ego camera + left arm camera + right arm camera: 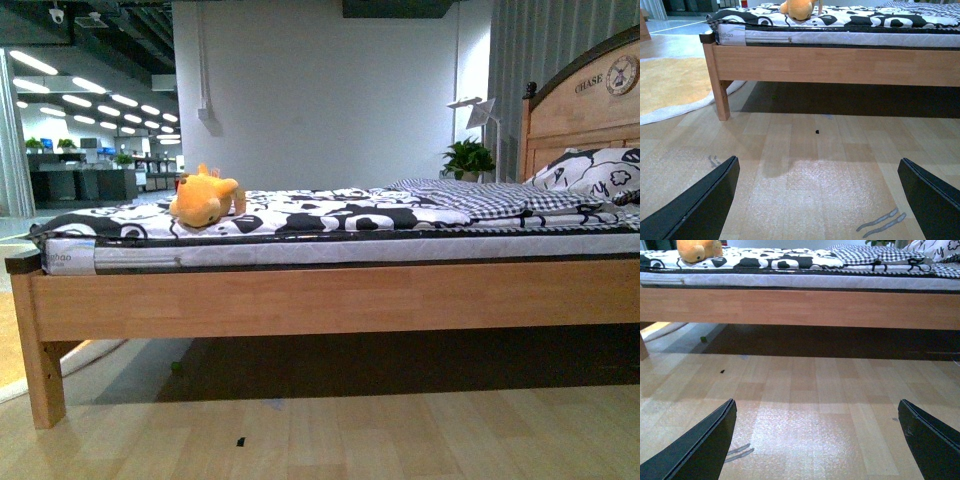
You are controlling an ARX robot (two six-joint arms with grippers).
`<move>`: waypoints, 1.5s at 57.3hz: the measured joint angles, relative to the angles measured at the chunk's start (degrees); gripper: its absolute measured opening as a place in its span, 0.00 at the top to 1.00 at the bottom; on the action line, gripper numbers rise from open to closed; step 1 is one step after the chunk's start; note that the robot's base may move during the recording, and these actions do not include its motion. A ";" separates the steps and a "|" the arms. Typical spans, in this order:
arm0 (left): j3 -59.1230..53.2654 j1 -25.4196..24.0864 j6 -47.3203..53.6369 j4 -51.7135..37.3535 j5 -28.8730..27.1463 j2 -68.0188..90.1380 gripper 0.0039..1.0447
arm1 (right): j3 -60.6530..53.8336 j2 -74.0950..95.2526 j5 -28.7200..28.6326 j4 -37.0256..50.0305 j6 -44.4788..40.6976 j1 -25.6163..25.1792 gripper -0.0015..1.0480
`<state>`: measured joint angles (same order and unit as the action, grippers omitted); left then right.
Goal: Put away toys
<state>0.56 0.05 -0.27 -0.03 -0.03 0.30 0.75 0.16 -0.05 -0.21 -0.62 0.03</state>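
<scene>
An orange-yellow plush toy [206,198] lies on the bed's black-and-white sheet, near the foot end at the left. The left wrist view shows the toy [800,8] at the near edge of the mattress, and the right wrist view catches the toy [696,249] too. My left gripper [820,200] hangs open low over the wooden floor, well short of the bed. My right gripper [817,440] is open over the floor as well. Nothing sits between either pair of fingers. Neither arm appears in the front view.
The wooden bed frame [330,298] spans the front view, with a headboard [585,110] at the right and a cartoon-print pillow [595,175] below it. A checked blanket [470,195] lies folded near the pillow. A yellow rug [670,90] covers the floor left of the bed leg [720,97].
</scene>
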 joint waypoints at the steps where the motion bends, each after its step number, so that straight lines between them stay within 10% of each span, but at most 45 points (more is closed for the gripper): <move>1: 0.00 0.00 0.00 0.00 0.00 0.00 0.06 | 0.00 0.00 0.00 0.00 0.00 0.00 0.06; 86: 0.00 0.00 0.00 0.00 0.00 0.00 0.06 | 0.00 0.00 0.00 0.00 0.00 0.00 0.06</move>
<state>0.56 0.05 -0.27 -0.03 -0.03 0.30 0.75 0.16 -0.05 -0.21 -0.62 0.03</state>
